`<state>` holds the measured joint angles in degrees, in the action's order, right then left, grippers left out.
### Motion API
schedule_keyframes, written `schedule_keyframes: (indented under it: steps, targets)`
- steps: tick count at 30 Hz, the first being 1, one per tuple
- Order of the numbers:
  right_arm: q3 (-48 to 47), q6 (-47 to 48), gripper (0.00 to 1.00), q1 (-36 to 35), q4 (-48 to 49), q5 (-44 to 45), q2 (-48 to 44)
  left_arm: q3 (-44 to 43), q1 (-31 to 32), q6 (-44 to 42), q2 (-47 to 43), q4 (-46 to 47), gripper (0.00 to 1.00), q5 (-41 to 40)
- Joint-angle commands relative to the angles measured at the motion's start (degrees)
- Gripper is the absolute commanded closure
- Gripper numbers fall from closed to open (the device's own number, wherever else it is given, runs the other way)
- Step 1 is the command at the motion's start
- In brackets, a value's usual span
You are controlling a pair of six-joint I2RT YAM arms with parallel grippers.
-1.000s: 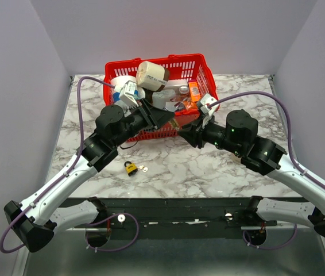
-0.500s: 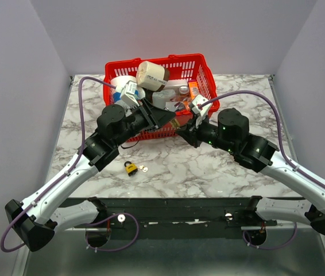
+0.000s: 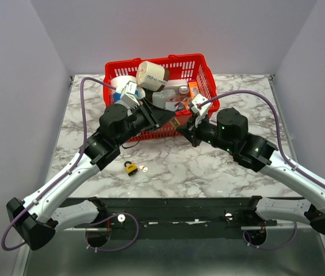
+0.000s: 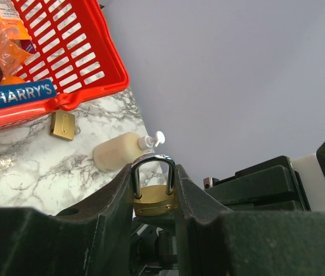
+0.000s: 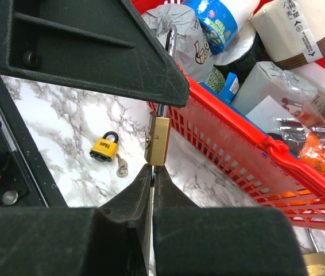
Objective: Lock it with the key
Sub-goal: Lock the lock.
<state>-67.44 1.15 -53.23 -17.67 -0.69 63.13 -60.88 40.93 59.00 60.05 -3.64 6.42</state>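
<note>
On the near left of the white marble-patterned table, a small yellow padlock lies with loose silver keys just beside it. To its right, raised above the table in front of the red plastic basket, the left gripper is clenched on the task's small brass padlock with a steel shackle. Its fingers press the two sides of the lock's shackle, and its top arches free above them. Immediately right again, the right gripper is pinched fully closed at the padlock's keyhole end. The key is gripped between its fingers.

The padlock looks dense for its size and rigid, with smooth metal faces likely to slip or twist under a turning force. The body's flat sides seem the best hold, leaving shackle and keyhole clear. A key would be thin and light, best pinched flat across its head.
</note>
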Motion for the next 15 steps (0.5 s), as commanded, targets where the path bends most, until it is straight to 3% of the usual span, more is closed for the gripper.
schedule_keyframes:
  steps: [1, 15]
  targets:
    - [-2.0, 0.3, 0.99, 0.1, 1.6, 1.0, 0.2, 0.0, 0.0, 0.9, 0.5, -0.8, 1.0, -2.0]
    - [4.1, -3.4, 0.99, -1.2, 1.8, -3.5, -2.6, -3.2, -6.3, 0.5, 2.3, 0.7, 1.0, -4.8]
